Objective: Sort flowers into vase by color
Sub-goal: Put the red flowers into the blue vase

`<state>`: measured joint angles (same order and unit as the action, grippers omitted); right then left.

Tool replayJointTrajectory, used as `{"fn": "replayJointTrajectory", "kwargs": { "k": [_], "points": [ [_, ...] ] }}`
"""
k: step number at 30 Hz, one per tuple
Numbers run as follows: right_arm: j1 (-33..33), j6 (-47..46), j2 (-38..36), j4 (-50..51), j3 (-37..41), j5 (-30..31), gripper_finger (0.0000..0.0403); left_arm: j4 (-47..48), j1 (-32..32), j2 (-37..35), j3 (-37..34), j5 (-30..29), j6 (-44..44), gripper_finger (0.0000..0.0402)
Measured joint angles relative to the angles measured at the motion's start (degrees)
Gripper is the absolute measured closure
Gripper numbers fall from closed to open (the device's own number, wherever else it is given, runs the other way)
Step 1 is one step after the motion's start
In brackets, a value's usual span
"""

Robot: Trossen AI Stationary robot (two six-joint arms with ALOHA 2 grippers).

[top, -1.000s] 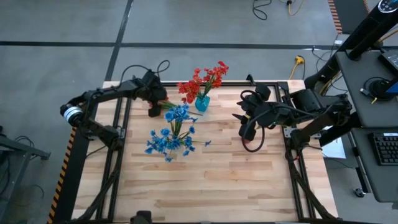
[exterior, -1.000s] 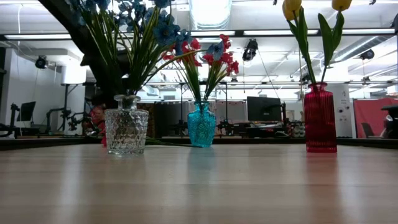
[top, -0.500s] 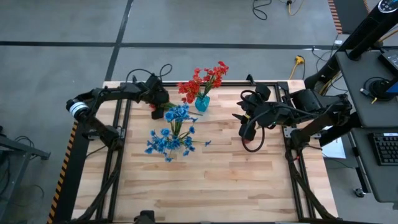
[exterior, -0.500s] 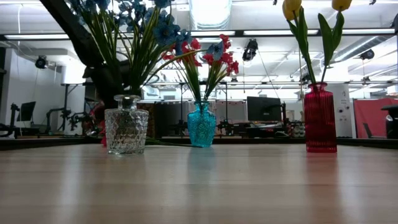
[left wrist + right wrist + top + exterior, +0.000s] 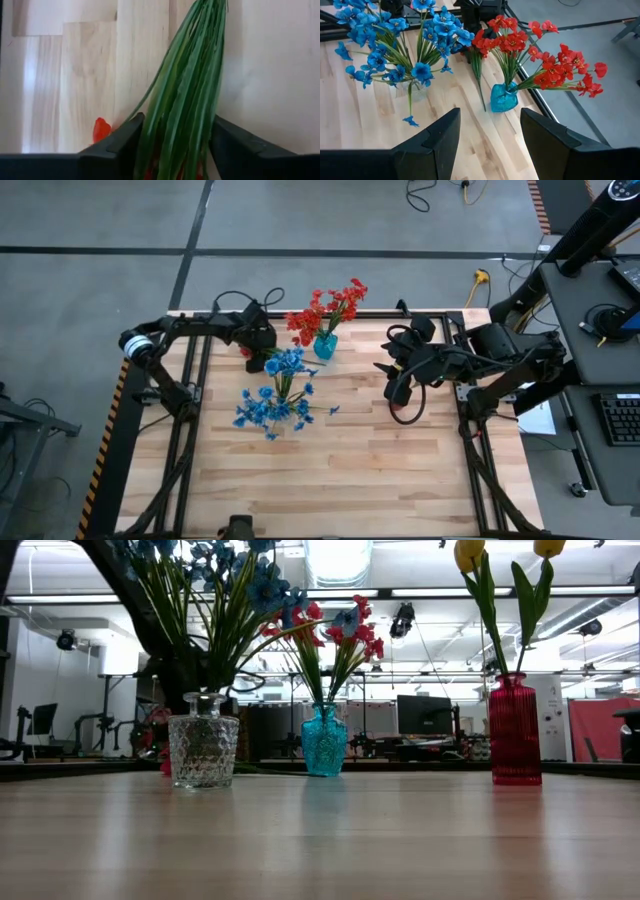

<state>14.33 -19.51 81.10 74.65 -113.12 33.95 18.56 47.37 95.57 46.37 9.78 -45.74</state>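
Note:
A red flower point(image 5: 101, 129) lies flat on the table at the far left, behind the clear vase point(image 5: 203, 752) that holds blue flowers point(image 5: 272, 408). My left gripper point(image 5: 178, 119) is down over it, in the high view point(image 5: 258, 342), with the flower's green stalks filling the gap between the fingers. A turquoise vase point(image 5: 325, 345) holds red flowers point(image 5: 540, 60). A red vase point(image 5: 515, 730) holds yellow flowers point(image 5: 470, 554). My right gripper point(image 5: 490, 145) hangs open high over the table's right part, holding nothing. My left gripper has the bundle of green stalks point(image 5: 172, 135) between its two fingers, close to the red head; both fingers point(image 5: 125, 142) stand against the bundle's sides. They come steeply from above and lie across the stalks. The flower still lies on the table.
The three vases stand across the far half of the table. The table frame's black rail point(image 5: 200, 330) runs close to my left arm. The near half of the wooden top point(image 5: 340, 480) is bare.
My left gripper has sunk toward the red flower lying at the far left and has shifted a little toward the table's right edge. The flower and vases have stayed where they were.

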Motion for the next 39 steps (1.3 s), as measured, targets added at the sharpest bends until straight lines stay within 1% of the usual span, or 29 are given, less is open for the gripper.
{"fn": "replayJointTrajectory", "kwargs": {
  "k": [5,8,14,17,22,29,36,39],
  "points": [
    [0.0,0.0,0.0,0.0,0.0,0.0,0.0202,4.7,0.0,-0.2,2.5,-2.1,-0.1,0.0267],
    [0.0,0.0,0.0,0.0,0.0,0.0,0.0202,7.4,0.0,-0.2,4.1,-4.2,1.4,0.0299],
    [0.0,0.0,0.0,0.0,0.0,-0.1,0.0202,10.0,0.1,-0.2,5.4,-4.2,2.7,0.0354],
    [0.0,0.0,0.0,0.0,0.0,-0.1,0.0202,10.5,0.1,-0.3,5.5,-4.2,2.7,0.0371],
    [0.0,0.0,0.0,0.0,0.0,-0.1,0.0202,12.7,0.1,-0.7,5.5,-5.3,2.7,0.0384],
    [0.0,0.0,0.0,0.1,0.0,-0.1,0.0202,13.9,0.1,-2.0,5.5,-6.3,2.7,0.0386],
    [0.0,0.0,0.0,0.1,0.0,-1.4,0.0202,16.3,0.1,-5.9,5.5,-6.5,2.7,0.0386],
    [0.0,0.0,0.0,0.1,0.0,-1.4,0.0202,18.1,0.1,-7.8,5.5,-7.7,2.8,0.0386]
  ]
}}
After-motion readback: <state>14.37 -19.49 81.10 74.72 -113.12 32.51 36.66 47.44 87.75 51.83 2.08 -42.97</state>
